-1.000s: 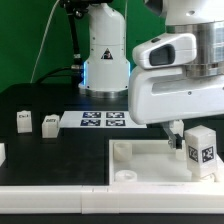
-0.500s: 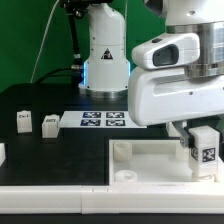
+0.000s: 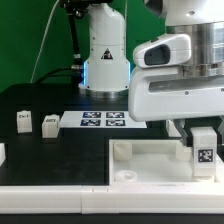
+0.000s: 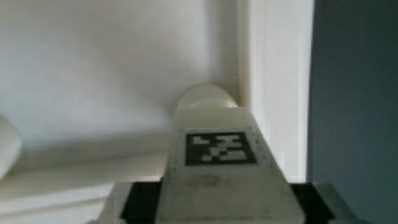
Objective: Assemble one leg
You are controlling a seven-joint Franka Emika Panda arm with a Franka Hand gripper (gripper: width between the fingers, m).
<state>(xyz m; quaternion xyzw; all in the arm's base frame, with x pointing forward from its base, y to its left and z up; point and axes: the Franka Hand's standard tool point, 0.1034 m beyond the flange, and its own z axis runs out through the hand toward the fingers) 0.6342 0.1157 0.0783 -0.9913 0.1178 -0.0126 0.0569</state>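
In the exterior view, we see the gripper clamped on the leg over the tray, near the counter's edge at the exterior view's right. Two loose blocks stand beside the marker board. In the wrist view, the leg points at the tray's rounded corner socket.

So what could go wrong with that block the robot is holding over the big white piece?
1. The leg is held near the corner of the big white tray-like piece. If it is not lined up with the rounded corner socket, it might catch and jam.
2. The pincer grips only two sides of the leg, so a bump might tilt it or make it slip.
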